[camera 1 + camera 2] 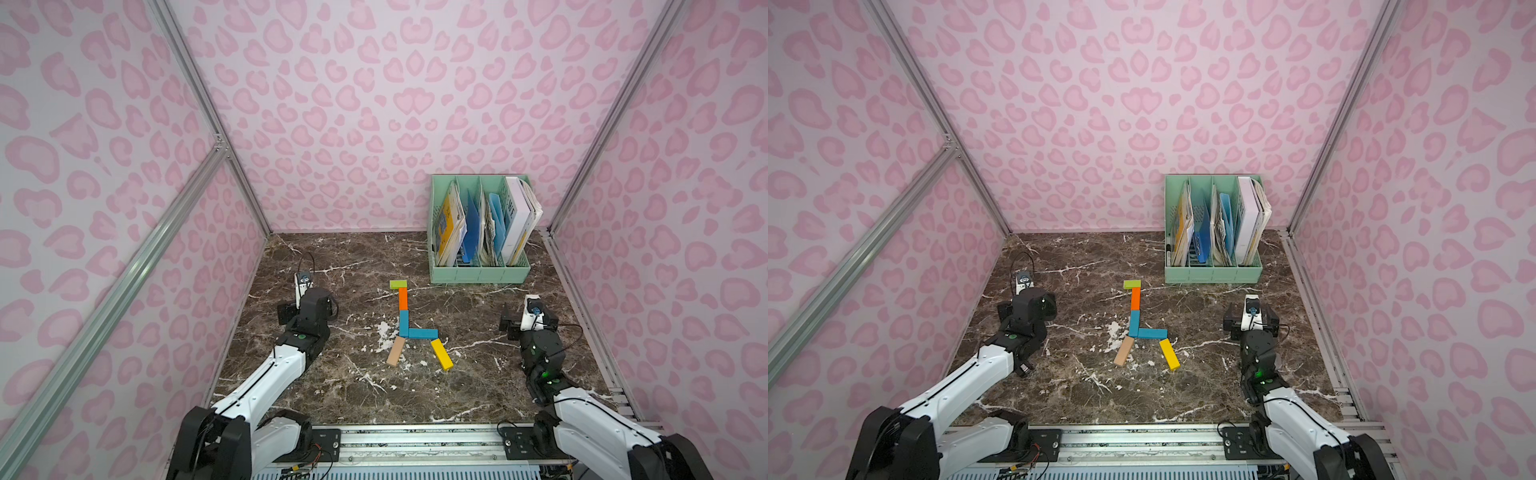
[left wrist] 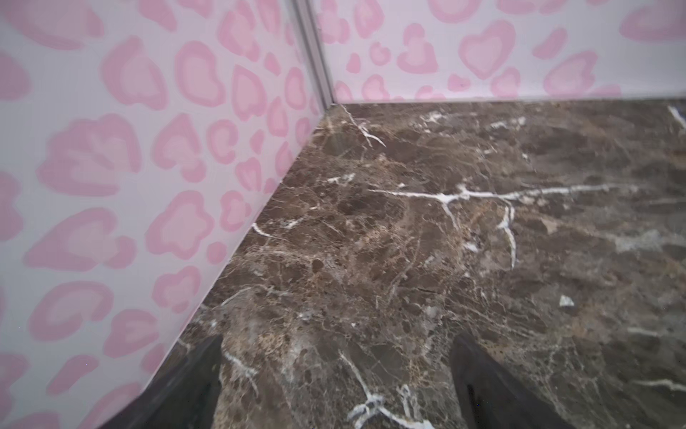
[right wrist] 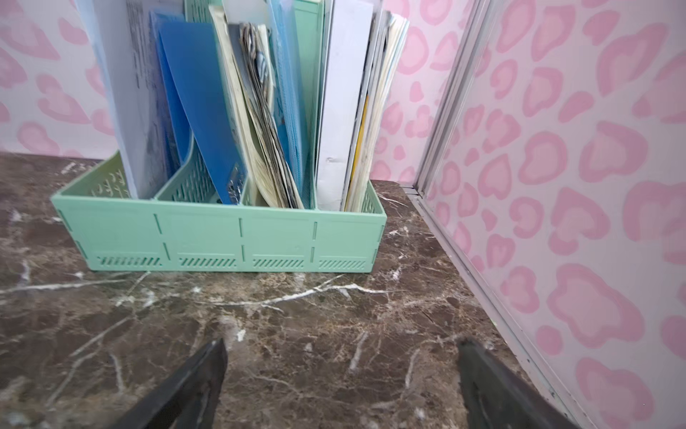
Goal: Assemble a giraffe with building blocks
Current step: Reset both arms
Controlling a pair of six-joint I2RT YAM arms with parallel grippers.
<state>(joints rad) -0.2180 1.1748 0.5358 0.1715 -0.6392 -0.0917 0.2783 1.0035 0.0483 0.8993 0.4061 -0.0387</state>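
Both claws are standing spread and gripping nothing. The left claw is pointing at bare counter near a wall corner, and the right claw is facing the rack.

In both top views the giraffe is lying flat at the middle of the frame, well apart from either arm. Its green head is sitting across the top of the orange block. Below that the upright teal block is meeting the teal body in an L. The tan leg and yellow leg are splaying toward the lower edge.

The figure is looking finished, so the step in hand is probably the retreat. Doing it well means lifting each claw before swinging it and keeping it wide of the loose bars, the yellow leg above all, since nothing is fastening them. Whether the tan leg is touching the teal corner or lying just beside it, I cannot tell.

The mint rack is standing at the upper right of the counter, against the back wall, with four slots. From frame left they are holding a yellow-and-white booklet, a blue folder, creased papers with a pale blue sheet, and a white book with more papers.
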